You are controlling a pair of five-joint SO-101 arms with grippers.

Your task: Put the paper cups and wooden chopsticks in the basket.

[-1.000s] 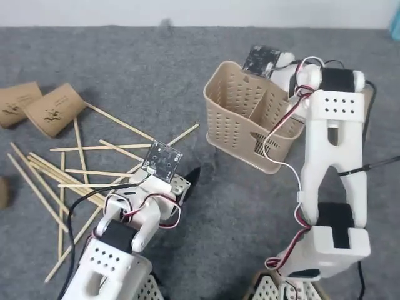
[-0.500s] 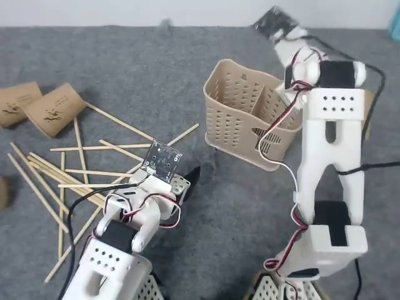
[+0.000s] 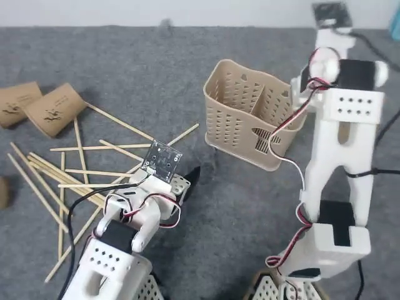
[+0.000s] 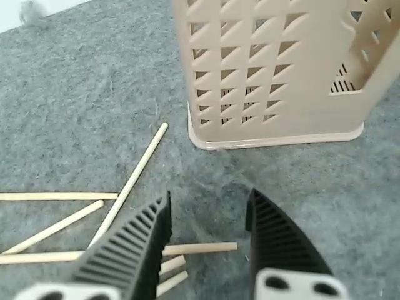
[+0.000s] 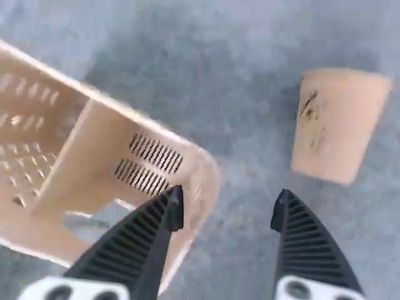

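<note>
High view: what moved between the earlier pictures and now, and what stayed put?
The right gripper swung away from the beige perforated plastic basket toward the far side, jaws open, empty. The left gripper, brown paper cups and wooden chopsticks stayed put.

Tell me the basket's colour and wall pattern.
Beige, with rows of small triangular holes pierced through its walls. The left wrist view shows the basket best.

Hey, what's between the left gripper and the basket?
Only bare grey mat, seen in the left wrist view, separates the left gripper from the basket; several wooden chopsticks lie off to the side.
</note>
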